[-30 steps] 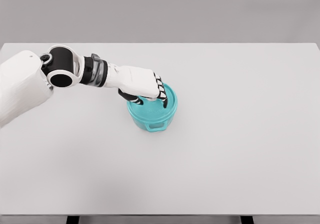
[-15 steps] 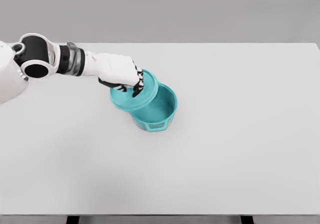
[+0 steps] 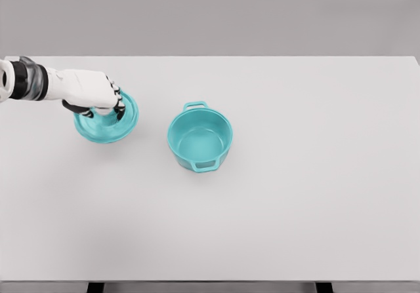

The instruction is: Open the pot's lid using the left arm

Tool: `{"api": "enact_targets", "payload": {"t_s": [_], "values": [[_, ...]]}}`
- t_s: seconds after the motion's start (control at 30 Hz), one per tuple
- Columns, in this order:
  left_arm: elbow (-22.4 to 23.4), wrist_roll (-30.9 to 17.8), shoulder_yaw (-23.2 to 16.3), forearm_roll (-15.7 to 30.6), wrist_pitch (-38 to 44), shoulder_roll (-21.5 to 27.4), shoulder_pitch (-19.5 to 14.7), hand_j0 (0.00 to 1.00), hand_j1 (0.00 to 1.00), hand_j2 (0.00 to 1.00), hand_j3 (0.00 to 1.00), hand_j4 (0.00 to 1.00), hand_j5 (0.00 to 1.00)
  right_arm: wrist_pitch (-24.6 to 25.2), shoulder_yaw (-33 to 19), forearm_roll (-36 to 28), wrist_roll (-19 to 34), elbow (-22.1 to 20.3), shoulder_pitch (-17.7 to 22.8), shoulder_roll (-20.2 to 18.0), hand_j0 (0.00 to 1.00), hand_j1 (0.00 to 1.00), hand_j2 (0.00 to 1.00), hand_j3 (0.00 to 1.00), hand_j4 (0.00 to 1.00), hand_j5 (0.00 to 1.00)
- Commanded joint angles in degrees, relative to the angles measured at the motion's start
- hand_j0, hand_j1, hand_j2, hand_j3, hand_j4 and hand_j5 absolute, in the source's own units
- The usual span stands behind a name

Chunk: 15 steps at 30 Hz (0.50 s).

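Left robot hand [image 3: 98, 96] closed over the centre of the lid [image 3: 105, 119], fingers [image 3: 118, 106] curled down around what is presumably the knob, itself hidden under the palm. Lid held directly beneath the robot hand, slightly tilted, close above or on the worktop [image 3: 295, 208]; contact cannot be confirmed. Pot [image 3: 200, 137] standing uncovered well to the right of the robot hand, interior exposed and empty, one loop handle on the far rim and one on the near rim.

Handling, judged from appearance: rigid, smooth-surfaced lid, likely light to moderate in weight and slippery at the rim. Preferred hold at the central knob, where the load hangs balanced; rim grips likely to slide. Prone to tipping if gripped off-centre. Not fragile, but apt to clatter or roll if released while tilted.

Lid removal apparently complete; set-down and release remaining.
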Motion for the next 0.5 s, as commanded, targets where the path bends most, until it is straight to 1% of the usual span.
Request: {"api": "enact_targets", "payload": {"t_s": [0.0,0.07,0.1,0.17,0.2,0.27,0.3,0.33,0.47], "values": [[0.7,0.0,0.0,-0.2,0.1,0.0,0.1,0.97,0.97,0.97,0.97,0.97,0.97,0.0,0.0,0.0,0.0,0.0,0.0,0.0,1.0,1.0,1.0,1.0,1.0,1.0],[1.3,0.0,-0.1,-0.2,0.1,-0.1,0.1,0.97,0.97,0.97,0.97,0.97,0.97,0.0,0.0,0.0,0.0,0.0,0.0,0.0,1.0,1.0,1.0,1.0,1.0,1.0],[1.8,0.0,-0.1,-0.2,0.1,0.0,0.1,1.0,1.0,1.0,1.0,1.0,1.0,0.0,0.0,0.0,0.0,-0.1,0.0,0.0,1.0,1.0,1.0,1.0,1.0,1.0],[2.4,0.0,0.1,1.2,0.1,1.5,0.2,1.0,1.0,1.0,1.0,1.0,1.0,0.0,0.0,0.0,0.0,0.0,0.0,0.0,1.0,1.0,1.0,1.0,1.0,1.0],[6.2,0.0,0.4,3.7,0.1,4.8,1.0,1.0,1.0,1.0,1.0,1.0,1.0,0.0,0.0,0.0,0.0,0.0,0.0,0.0,1.0,1.0,1.0,1.0,1.0,1.0],[11.4,0.0,2.0,8.0,0.1,5.2,1.3,1.0,1.0,1.0,1.0,1.0,1.0,0.0,0.0,0.0,0.0,0.0,0.0,0.0,1.0,1.0,1.0,1.0,1.0,1.0],[14.3,0.0,2.2,8.3,0.1,5.0,1.3,1.0,1.0,1.0,1.0,1.0,1.0,0.1,0.0,0.0,0.0,0.0,0.0,0.0,1.0,1.0,1.0,1.0,1.0,1.0],[15.6,0.0,2.3,8.4,0.1,4.8,1.3,1.0,1.0,1.0,1.0,1.0,1.0,0.0,0.0,0.0,0.0,0.0,0.0,0.0,1.0,1.0,1.0,1.0,1.0,1.0],[16.1,0.0,2.3,8.5,0.1,4.8,1.6,1.0,1.0,1.0,1.0,1.0,1.0,0.0,0.0,0.0,0.0,0.0,0.0,0.0,1.0,1.0,1.0,1.0,1.0,1.0]]}}
